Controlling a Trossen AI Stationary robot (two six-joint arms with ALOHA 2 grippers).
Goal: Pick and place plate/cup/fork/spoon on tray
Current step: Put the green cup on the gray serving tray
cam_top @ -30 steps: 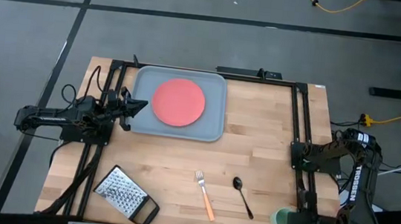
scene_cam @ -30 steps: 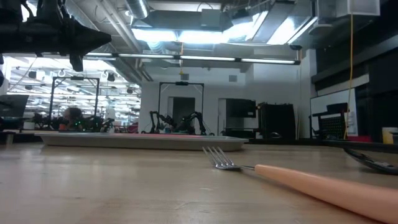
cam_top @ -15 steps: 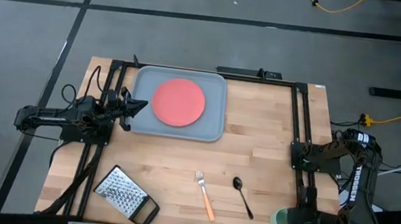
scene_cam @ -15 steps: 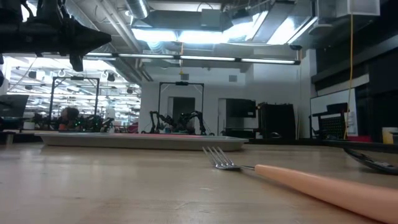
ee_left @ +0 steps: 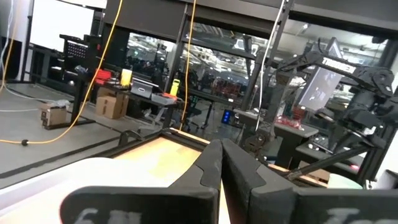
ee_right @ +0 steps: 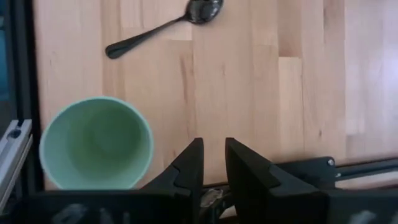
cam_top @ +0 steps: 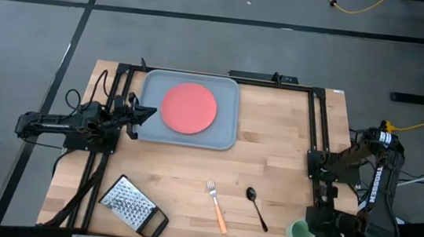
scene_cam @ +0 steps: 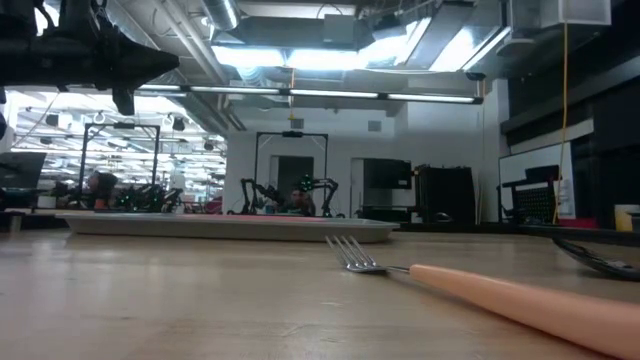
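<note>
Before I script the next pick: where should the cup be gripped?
Grip the cup by its rim wall, coming from above with one finger inside: it stands upright, mouth open. The right end effector is beside it.

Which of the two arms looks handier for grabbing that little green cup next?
The right. Its gripper hovers beside the cup at the table's near right corner. The left gripper waits by the tray, far from the cup.

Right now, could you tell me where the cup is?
In the high view the cup stands upright near the table's front right corner, right of the spoon, beside the right gripper.
</note>
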